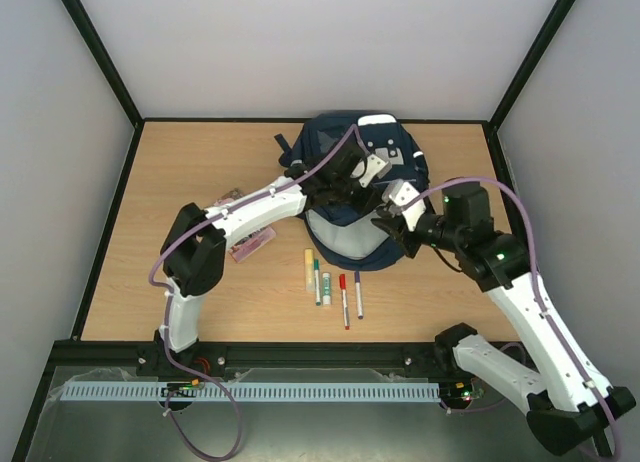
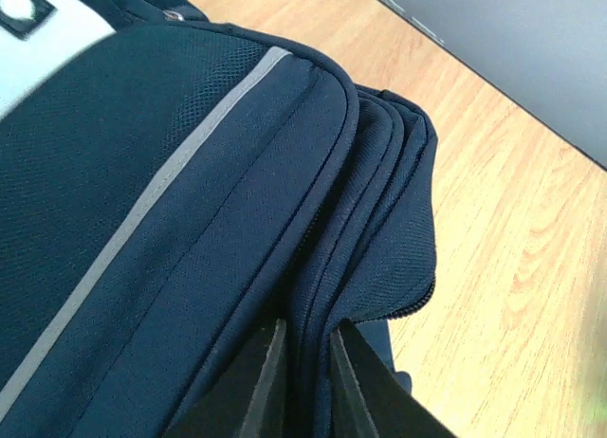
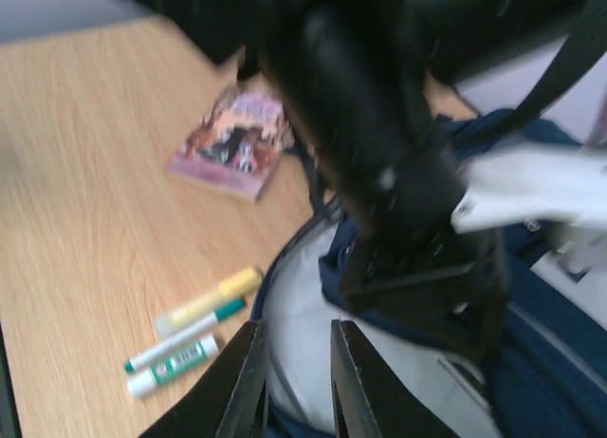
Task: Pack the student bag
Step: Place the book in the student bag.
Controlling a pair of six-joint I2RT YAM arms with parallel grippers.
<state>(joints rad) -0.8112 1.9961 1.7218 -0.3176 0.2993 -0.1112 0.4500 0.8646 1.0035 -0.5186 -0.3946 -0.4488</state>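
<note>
The student bag (image 1: pixel 352 172), navy with grey patches, lies at the back middle of the table, its mouth open toward me and its grey lining (image 1: pixel 345 240) showing. My left gripper (image 1: pixel 340 182) reaches over it. In the left wrist view that gripper (image 2: pixel 308 329) is shut on a folded edge of the student bag (image 2: pixel 142 173) beside the zip. My right gripper (image 1: pixel 385 225) is at the mouth's right rim. In the right wrist view it (image 3: pixel 296 326) stands slightly open over the grey lining (image 3: pixel 308 286), with nothing between its fingers.
In front of the bag lie a yellow highlighter (image 1: pixel 309 267), a green marker (image 1: pixel 317 282), a red pen (image 1: pixel 343 300) and a purple pen (image 1: pixel 359 294). A pink book (image 1: pixel 252 244) lies under the left arm. The left arm's wrist (image 3: pixel 379 154) looms close ahead of the right gripper.
</note>
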